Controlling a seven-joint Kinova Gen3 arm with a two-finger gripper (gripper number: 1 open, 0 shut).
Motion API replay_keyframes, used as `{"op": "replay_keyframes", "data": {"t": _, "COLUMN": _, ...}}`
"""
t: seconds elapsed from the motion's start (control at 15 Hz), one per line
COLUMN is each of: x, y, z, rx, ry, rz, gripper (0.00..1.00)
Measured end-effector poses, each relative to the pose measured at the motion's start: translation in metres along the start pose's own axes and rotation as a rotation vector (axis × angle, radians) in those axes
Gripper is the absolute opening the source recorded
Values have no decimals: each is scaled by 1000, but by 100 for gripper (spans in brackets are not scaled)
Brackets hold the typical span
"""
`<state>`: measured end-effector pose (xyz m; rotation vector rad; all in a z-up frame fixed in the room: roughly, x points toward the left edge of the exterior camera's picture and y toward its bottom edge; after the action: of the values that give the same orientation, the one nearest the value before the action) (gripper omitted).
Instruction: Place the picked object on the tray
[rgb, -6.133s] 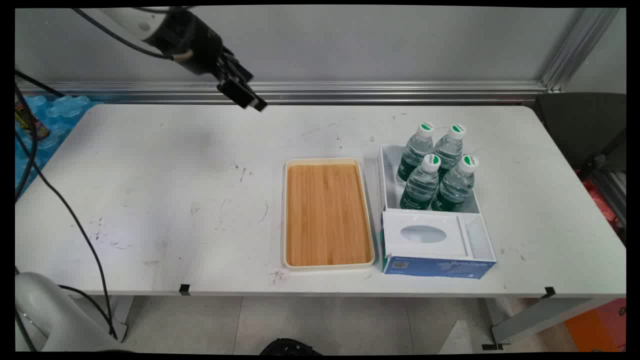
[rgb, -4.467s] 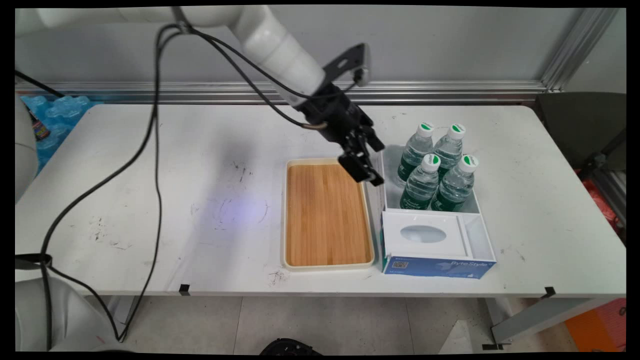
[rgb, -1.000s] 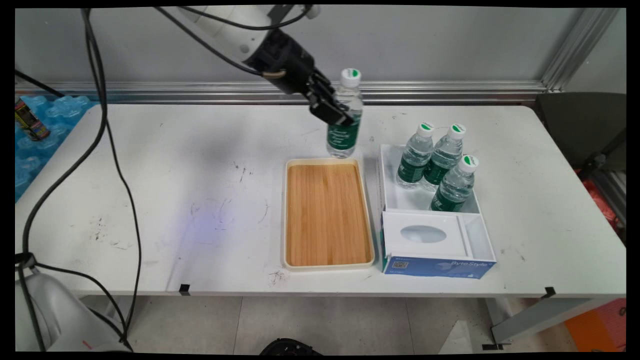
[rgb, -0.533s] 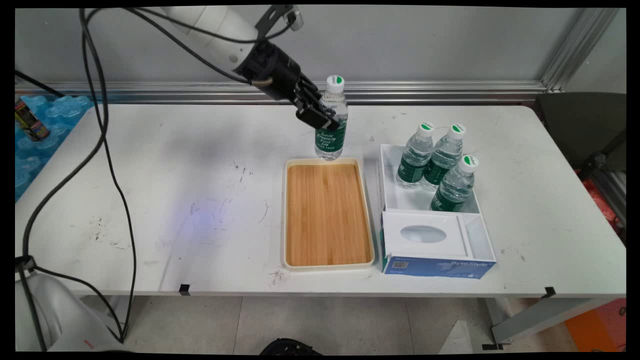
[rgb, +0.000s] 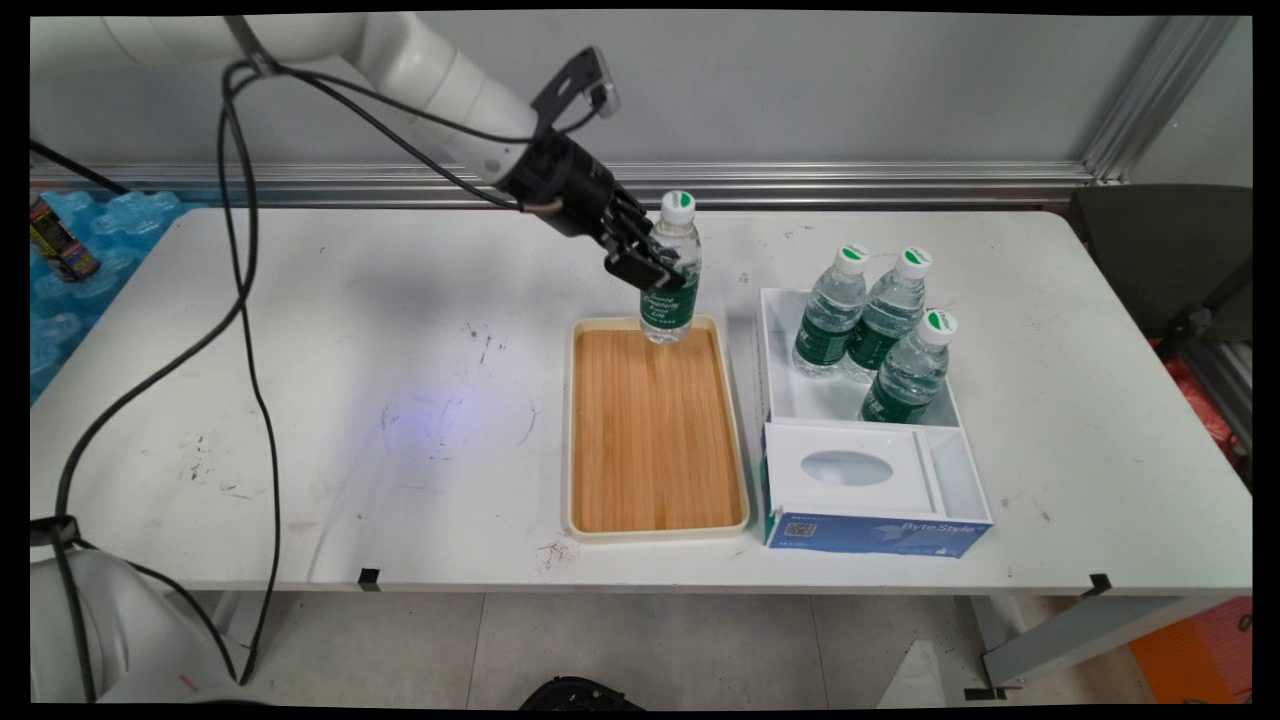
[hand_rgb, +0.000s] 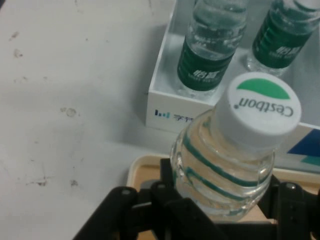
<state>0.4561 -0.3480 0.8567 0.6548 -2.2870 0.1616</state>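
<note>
The water bottle (rgb: 670, 277), seemingly full and hence heavy, smooth and slippery, is clamped by the gripper (rgb: 648, 272) at its ribbed shoulder; held upright over the tray (rgb: 570, 430).

Right up close, the black two-finger gripper (hand_rgb: 220, 200) is clamped around a clear plastic water bottle with a green label band (hand_rgb: 222, 175), its white-and-green cap reading "Cestbon" (hand_rgb: 261, 111). Peeking out underneath at the bottom is a cream-rimmed wooden tray (hand_rgb: 142, 172). Upper right of the frame there's a white box (hand_rgb: 165, 102) with two more green-labelled bottles (hand_rgb: 210, 55) standing in it, all on the scuffed white table (hand_rgb: 65, 110).
</note>
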Motion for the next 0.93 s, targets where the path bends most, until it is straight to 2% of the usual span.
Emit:
{"op": "replay_keyframes", "data": {"t": 0.33, "x": -12, "y": -7, "z": 30, "rx": -1, "ry": 1, "rz": 6, "gripper": 0}}
{"op": "replay_keyframes", "data": {"t": 0.93, "x": -25, "y": -10, "z": 54, "rx": -8, "ry": -3, "rz": 1, "gripper": 0}}
